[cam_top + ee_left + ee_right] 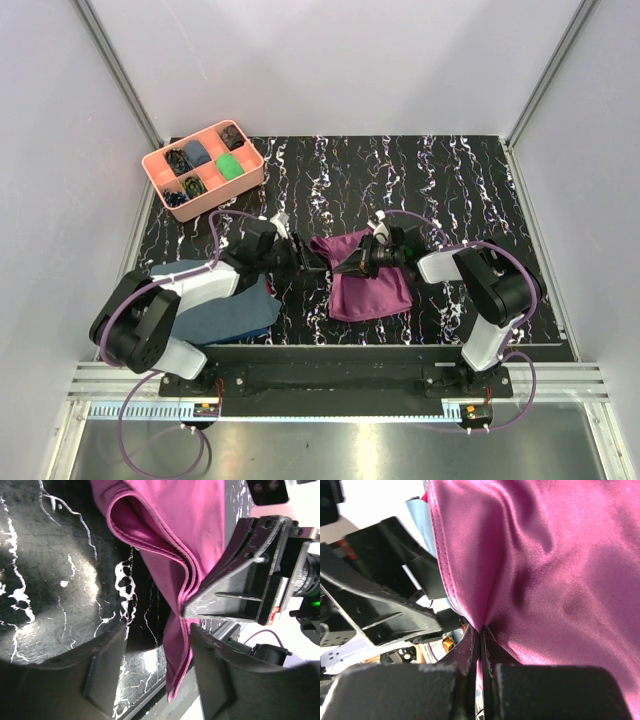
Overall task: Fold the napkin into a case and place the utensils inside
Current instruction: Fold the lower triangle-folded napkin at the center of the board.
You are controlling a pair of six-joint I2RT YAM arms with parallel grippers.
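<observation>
The plum-purple napkin (372, 285) lies folded in several layers at the table's front middle, with its left edge lifted. My right gripper (343, 268) is shut on that left edge; in the right wrist view its jaws (481, 631) pinch a fold of the napkin (555, 570). My left gripper (316, 263) faces it from the left, open. In the left wrist view the napkin's layered edge (182, 645) hangs between the open fingers (102, 670), close to the right one. No utensils can be made out; a small orange bit (448, 643) shows under the left gripper.
A slate-blue cloth (235, 312) lies under the left arm at the front left. A pink compartment tray (160, 165) with small items stands at the back left. The table's front edge (330, 348) runs just below the napkin.
</observation>
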